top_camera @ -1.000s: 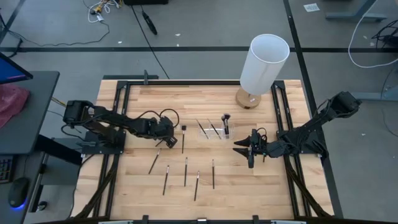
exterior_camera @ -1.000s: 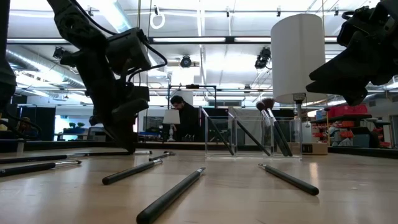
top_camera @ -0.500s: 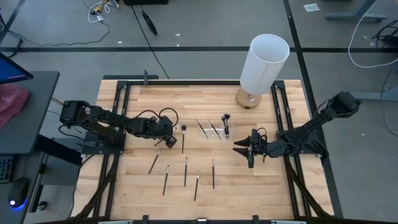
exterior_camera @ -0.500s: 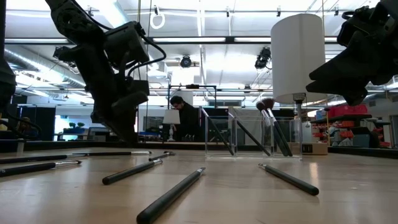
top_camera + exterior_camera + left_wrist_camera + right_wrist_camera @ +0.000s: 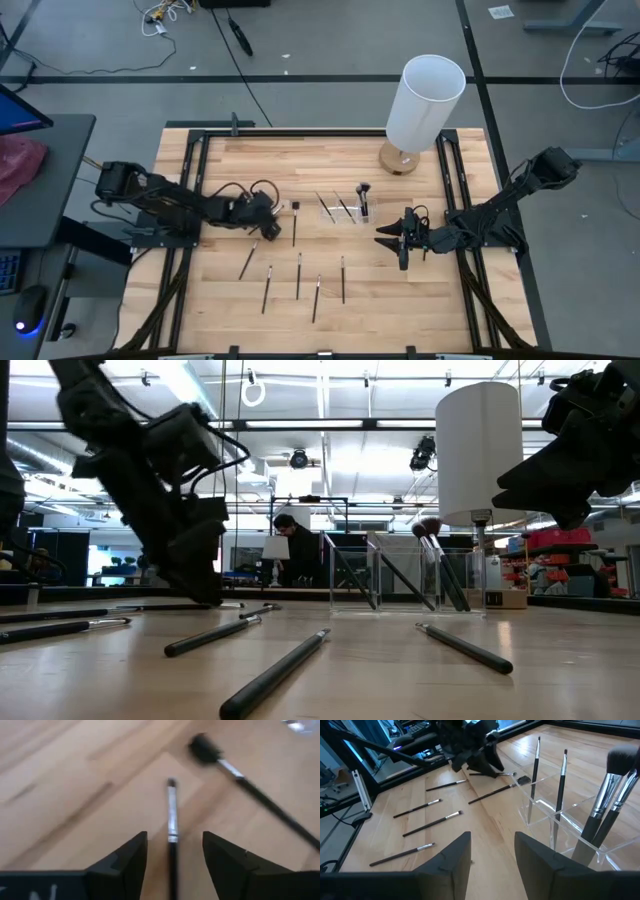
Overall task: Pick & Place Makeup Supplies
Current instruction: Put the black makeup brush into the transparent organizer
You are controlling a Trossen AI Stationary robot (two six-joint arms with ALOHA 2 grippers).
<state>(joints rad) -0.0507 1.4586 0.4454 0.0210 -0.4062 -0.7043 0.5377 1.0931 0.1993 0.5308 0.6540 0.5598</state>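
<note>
Left gripper (image 5: 268,227): low over the table's left-centre, jaws spread, holding nothing; in the left wrist view a slim brush (image 5: 172,827) lies on the wood between its fingers (image 5: 125,862).
Neighbouring brush (image 5: 294,223): black-tipped, lying just beside the left gripper, on the holder's side.
Loose makeup brushes: four more lie side by side nearer the front edge (image 5: 299,276), one more angled under the left gripper (image 5: 248,259); all flat on the wood.
Clear plastic holder (image 5: 343,208): table centre, between the two grippers; several brushes stand tilted in its compartments, a large dark-tufted one (image 5: 363,190) at the end nearest the lamp.
Right gripper (image 5: 390,238): right of centre, just beside the holder, raised off the table, jaws apart and empty.
White cylinder lamp (image 5: 425,102): on a round wooden base at the table's far edge, well apart from both arms.
Table (image 5: 240,160): pale wood planks with black rails on both sides.
Background: a person (image 5: 290,550) is seen far behind the table in the low view.
</note>
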